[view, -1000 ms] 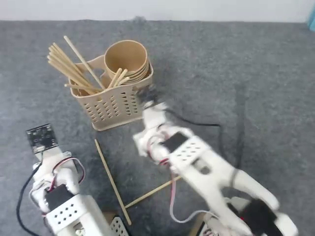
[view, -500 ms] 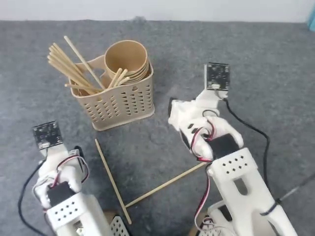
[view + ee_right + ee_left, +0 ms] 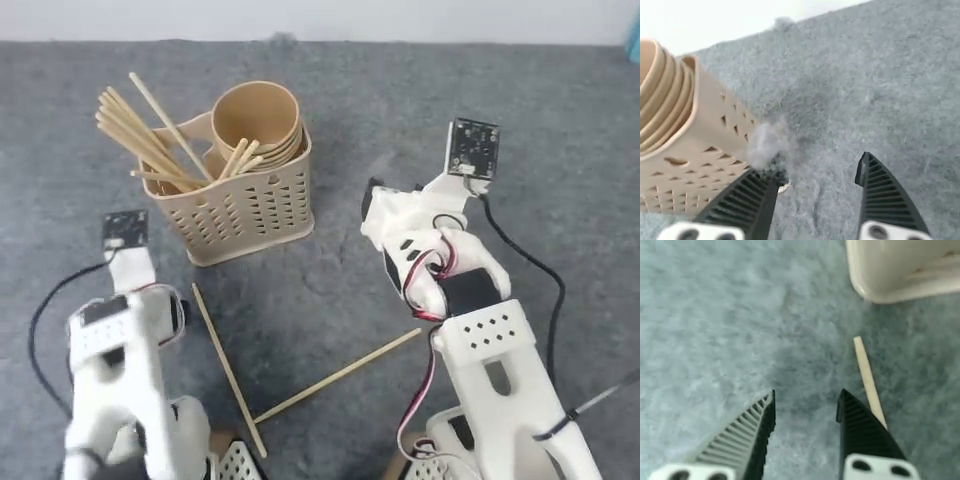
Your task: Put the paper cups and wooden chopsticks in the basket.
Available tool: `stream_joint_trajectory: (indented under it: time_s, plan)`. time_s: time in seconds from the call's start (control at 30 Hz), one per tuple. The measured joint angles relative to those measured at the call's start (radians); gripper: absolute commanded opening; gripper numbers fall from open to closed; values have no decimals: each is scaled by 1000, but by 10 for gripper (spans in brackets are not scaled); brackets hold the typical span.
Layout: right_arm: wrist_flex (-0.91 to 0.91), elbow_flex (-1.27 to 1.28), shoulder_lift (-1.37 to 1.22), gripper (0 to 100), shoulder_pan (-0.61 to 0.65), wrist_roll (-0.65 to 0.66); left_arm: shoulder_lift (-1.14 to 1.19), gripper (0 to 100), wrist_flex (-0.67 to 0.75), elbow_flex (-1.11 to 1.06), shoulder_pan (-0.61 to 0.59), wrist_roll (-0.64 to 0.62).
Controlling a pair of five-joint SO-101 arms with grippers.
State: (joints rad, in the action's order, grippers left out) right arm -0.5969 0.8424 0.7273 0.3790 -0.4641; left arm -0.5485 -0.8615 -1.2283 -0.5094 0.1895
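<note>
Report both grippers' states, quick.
Left gripper: open, holding nothing; a chopstick lies on the carpet beside one finger.
Right gripper: open, holding nothing, near the basket.

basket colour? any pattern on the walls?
Beige basket, with rows of small slot holes in its walls. The high view shows it best.
</note>
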Motion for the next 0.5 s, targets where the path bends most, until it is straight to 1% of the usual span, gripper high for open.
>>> stream_joint_trajectory:
  time_s: [0.13, 0.23, 0.5]
  plan:
    - [3, 0, 0, 230, 3, 29, 207, 196, -43, 135, 9, 37]
    - [3, 0, 0, 230, 0, 43, 299, 195, -81, 213, 14, 41]
    - [3, 0, 0, 230, 3, 49, 333, 195, -101, 244, 84, 34]
